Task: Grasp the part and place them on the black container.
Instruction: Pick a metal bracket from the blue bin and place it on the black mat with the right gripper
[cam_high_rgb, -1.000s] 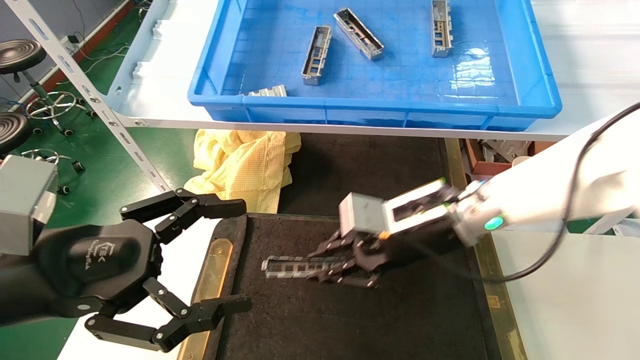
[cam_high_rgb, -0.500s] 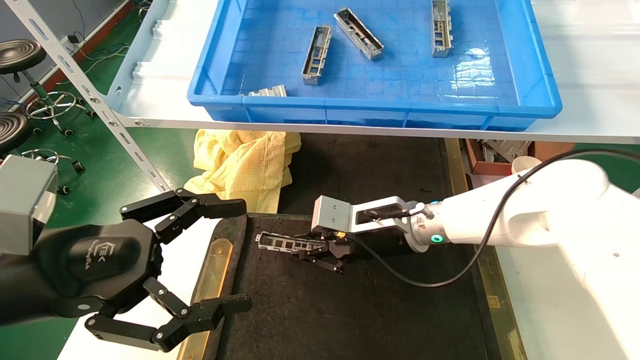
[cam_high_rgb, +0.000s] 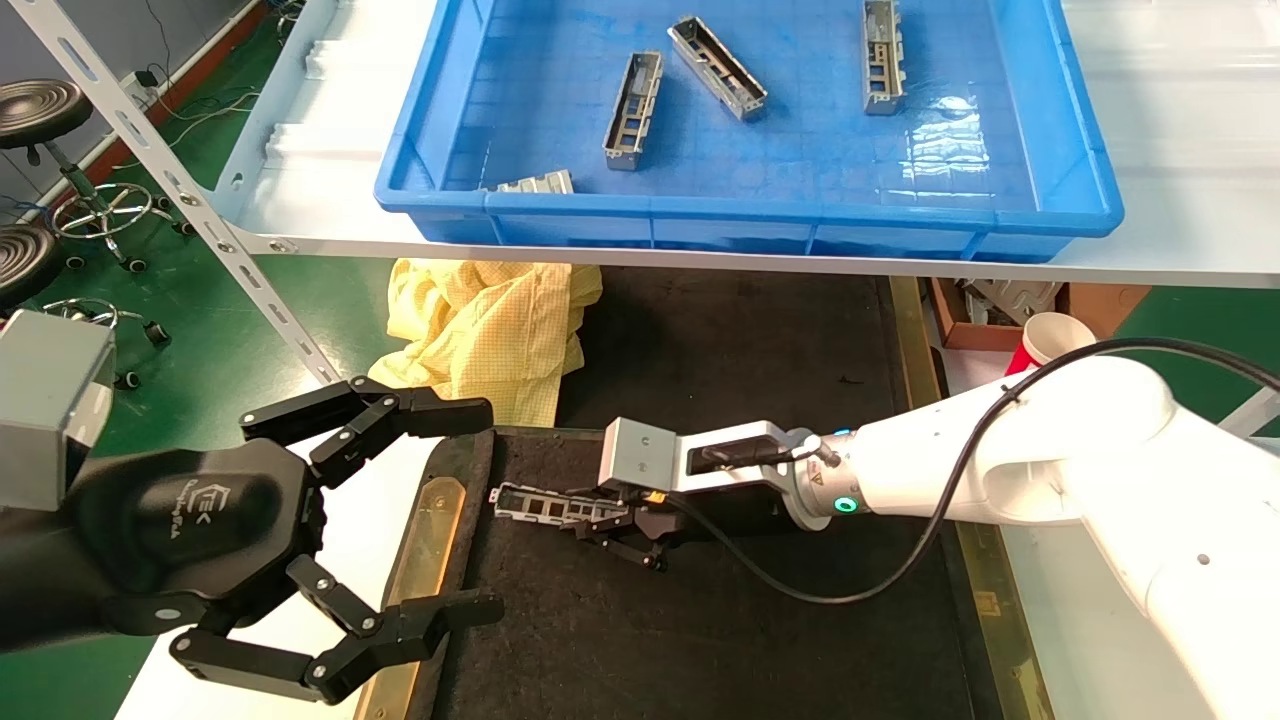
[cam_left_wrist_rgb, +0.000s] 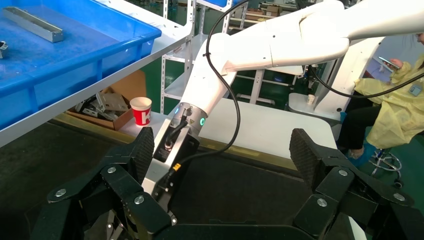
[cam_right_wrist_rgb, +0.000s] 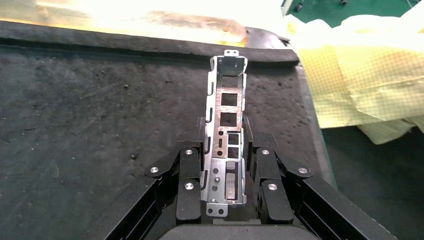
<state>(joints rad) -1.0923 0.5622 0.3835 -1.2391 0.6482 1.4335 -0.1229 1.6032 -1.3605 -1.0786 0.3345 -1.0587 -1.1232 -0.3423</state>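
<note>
Silver part (cam_high_rgb: 540, 505) — clamped in right end effector (cam_high_rgb: 612, 520) — over black container (cam_high_rgb: 700, 640); left end effector (cam_high_rgb: 400, 520) gapes.

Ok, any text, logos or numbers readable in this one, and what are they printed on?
Left gripper housing: embossed logo ending "TEK", with a script line under it too small to read.
Red paper cup: white lettering, partly hidden, unreadable.
The part in the right gripper, and the black container: no text visible.

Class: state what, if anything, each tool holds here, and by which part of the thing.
The right tool grips the metal channel part by the long sides of its near end, over the black container. The left tool is open and holds nothing.
</note>
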